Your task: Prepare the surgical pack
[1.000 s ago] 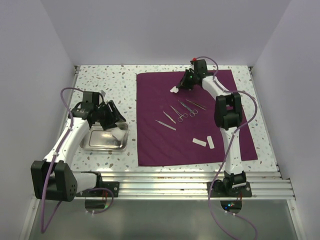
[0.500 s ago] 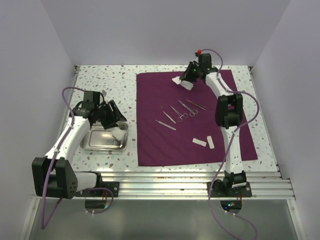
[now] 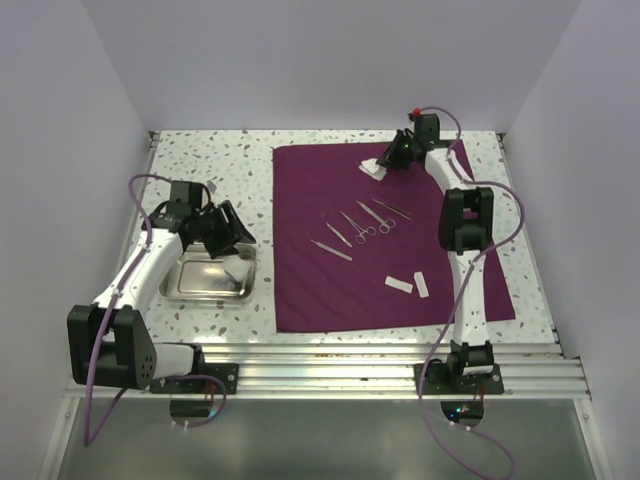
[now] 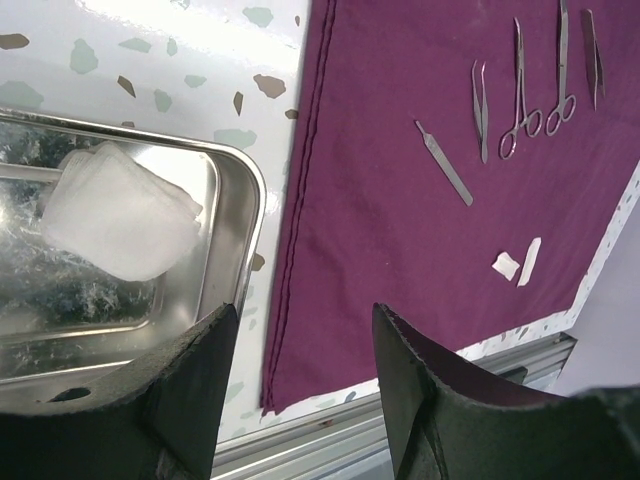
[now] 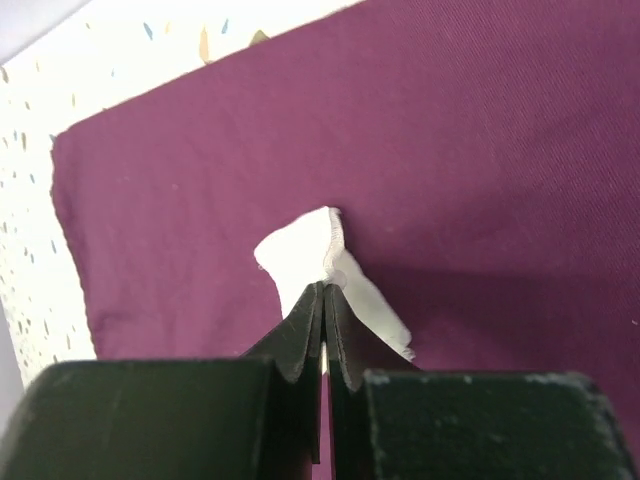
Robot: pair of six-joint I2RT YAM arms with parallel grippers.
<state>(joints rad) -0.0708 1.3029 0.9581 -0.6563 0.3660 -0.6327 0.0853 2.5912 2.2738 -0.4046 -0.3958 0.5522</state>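
Pinching a gauze square (image 5: 300, 255), your right hand (image 5: 325, 292) moved it along the cloth (image 3: 320, 190); your left hand (image 4: 302, 315) hung wide.

Bright, even, diffuse light from overhead, shadows faint; in the left wrist view glare whitens the table (image 4: 180, 40) above the left gripper (image 4: 302, 315) and streaks the steel tray (image 4: 243, 200) to its left, the fingers dark and blurred; the right gripper (image 5: 323, 292) is soft-focused, the gauze (image 5: 305, 250) it pinches shading the cloth (image 5: 450, 130) just right of its tips.
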